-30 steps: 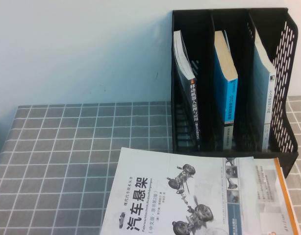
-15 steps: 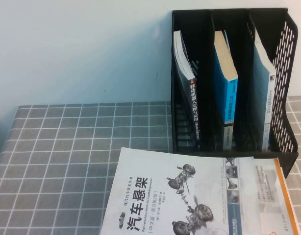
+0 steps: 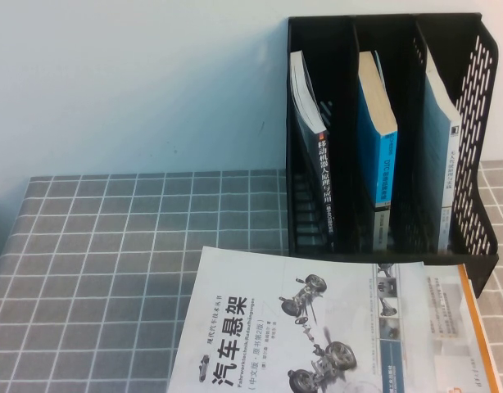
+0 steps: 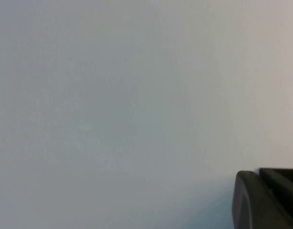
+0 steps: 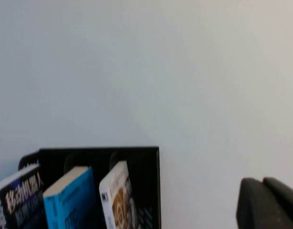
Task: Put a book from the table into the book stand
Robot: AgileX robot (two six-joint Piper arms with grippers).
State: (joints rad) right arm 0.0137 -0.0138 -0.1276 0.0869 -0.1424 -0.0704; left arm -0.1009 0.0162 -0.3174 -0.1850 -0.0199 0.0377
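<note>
Left pincer [image 4: 266, 200] pressed together, empty, facing bare wall; right pincer [image 5: 268, 205] raised facing the book stand [image 3: 473, 237], spread impossible to tell, touching nothing. One book [image 3: 292, 327] flat on the worktop [image 3: 112, 246] just before the stand, overlapping one orange-edged book [image 3: 456, 327]. Three compartments, one upright volume in each.

A large white paperback book [image 3: 317, 327] with grey drawings of car suspension and wheels and a bold black Chinese title lies flat, cover up, on the grey cloth tabletop [image 3: 112, 262] with its white grid. Just behind it stands the black plastic book stand [image 3: 473, 123] (three upright compartments, perforated side walls), one upright book per compartment.
</note>
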